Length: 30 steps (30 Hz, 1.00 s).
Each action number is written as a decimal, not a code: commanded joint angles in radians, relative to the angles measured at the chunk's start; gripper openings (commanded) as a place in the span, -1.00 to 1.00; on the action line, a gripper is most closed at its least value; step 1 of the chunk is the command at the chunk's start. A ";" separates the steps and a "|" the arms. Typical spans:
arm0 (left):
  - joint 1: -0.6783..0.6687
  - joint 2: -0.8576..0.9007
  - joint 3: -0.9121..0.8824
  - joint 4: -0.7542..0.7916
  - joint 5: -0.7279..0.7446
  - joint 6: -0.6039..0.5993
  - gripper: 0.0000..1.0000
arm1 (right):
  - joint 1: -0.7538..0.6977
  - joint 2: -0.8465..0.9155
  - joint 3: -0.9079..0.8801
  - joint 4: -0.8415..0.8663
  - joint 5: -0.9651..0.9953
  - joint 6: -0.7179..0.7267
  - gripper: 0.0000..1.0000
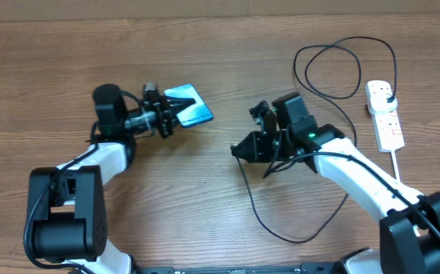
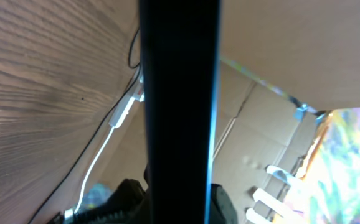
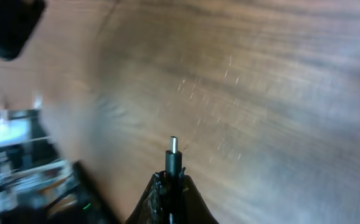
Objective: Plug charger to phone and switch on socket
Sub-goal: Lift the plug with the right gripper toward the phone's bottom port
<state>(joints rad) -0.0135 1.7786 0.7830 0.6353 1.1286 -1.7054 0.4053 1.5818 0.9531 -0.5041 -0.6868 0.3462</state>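
Ahead, slim metal-tipped charger [image 3: 174,163] juts over grained wooden table [image 3: 273,93].

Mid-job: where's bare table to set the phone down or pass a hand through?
Free: the wood between the phone and the right gripper, and the far strip beyond the left gripper. Crowded: the right side, where the charger loops beside the socket and snakes toward the near edge.

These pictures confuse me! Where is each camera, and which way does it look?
Overhead: above, looking down at the table, both arms, phone, socket.
Left wrist: on the left arm, facing the phone clamped edge-on in the left pincer.
Right wrist: on the right arm, facing the table past the right pincer holding the charger tip.
Shared: overhead and left wrist show the phone.
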 commanded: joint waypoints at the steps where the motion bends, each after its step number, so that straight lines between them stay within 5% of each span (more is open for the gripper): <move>1: -0.042 -0.013 0.029 0.008 -0.075 0.046 -0.91 | -0.039 -0.058 0.000 -0.040 -0.166 -0.058 -0.92; 18: -0.182 0.153 0.230 0.064 -0.063 0.065 -0.91 | -0.181 -0.198 -0.119 -0.053 -0.451 -0.106 -0.93; 30: -0.196 0.162 0.237 0.132 -0.046 0.151 -0.91 | -0.181 -0.198 -0.162 0.238 -0.483 0.173 -0.93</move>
<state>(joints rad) -0.2054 1.9362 0.9913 0.7559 1.0618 -1.6146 0.2234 1.4029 0.7975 -0.2970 -1.1446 0.4225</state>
